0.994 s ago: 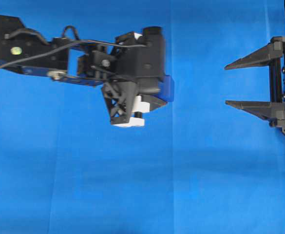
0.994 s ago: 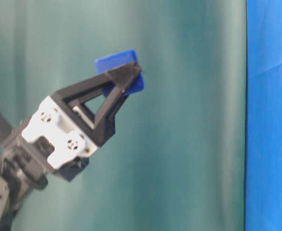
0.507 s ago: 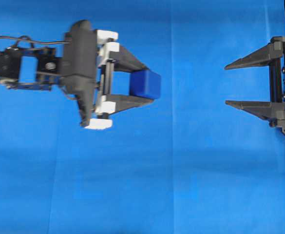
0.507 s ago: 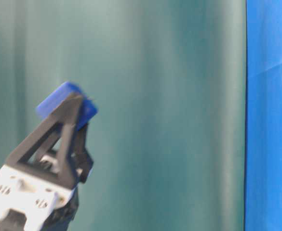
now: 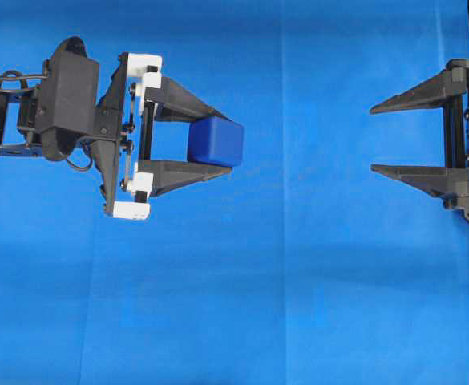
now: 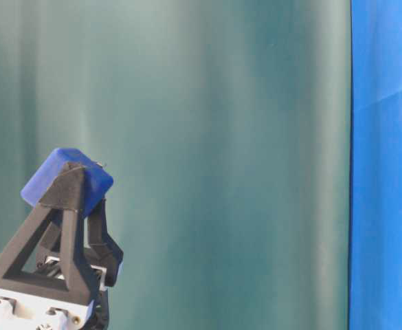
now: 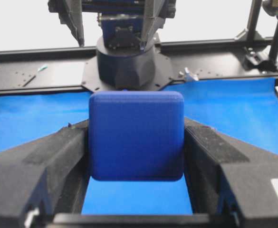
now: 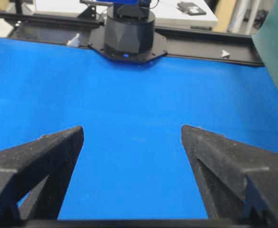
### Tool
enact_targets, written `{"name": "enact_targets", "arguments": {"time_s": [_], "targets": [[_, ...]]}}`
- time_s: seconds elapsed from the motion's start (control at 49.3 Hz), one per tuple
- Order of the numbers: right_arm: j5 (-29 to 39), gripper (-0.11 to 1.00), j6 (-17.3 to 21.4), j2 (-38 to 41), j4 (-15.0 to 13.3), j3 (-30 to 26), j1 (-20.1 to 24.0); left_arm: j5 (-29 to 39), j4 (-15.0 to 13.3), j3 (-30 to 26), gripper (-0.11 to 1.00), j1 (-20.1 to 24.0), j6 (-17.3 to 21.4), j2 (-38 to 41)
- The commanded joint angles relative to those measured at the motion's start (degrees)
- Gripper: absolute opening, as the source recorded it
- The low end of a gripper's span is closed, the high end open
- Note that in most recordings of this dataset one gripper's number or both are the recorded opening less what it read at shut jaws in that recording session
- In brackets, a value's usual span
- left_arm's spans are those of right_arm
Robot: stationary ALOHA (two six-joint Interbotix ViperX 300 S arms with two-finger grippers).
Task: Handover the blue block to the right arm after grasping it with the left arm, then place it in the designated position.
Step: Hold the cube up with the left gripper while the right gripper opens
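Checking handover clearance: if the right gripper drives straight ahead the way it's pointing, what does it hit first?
Probably the blue block held by the left gripper. The open right gripper faces it across bare cloth, though relative height is unclear.

I saw bare blue cloth (image 5: 298,265) across the bench's middle, between the left end effector (image 5: 214,143), closed on the blue block (image 5: 216,142), and the right end effector (image 5: 374,138) at the right edge, fingers spread, their gap unobstructed.
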Motion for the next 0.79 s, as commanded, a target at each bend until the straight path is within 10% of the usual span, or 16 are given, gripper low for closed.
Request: {"name": "enact_targets", "arguments": {"time_s": [0.0,0.365,0.77], "targets": [[-0.5,0.96,-0.1,0.3,-0.1,-1.8,0.0,-0.6,-0.2,-0.8,0.48,-0.2,0.1,-0.9],[-0.2,0.96,-0.9,0.4,-1.6,-2.8,0.0,-0.6,-0.3,-0.4,0.48,-0.3,0.0,-1.1],[0.8,0.95,-9.4,0.5,-18.1,-4.8,1.6,-0.6,-0.4,-0.5,0.48,-0.3,-0.4,-1.1]]}}
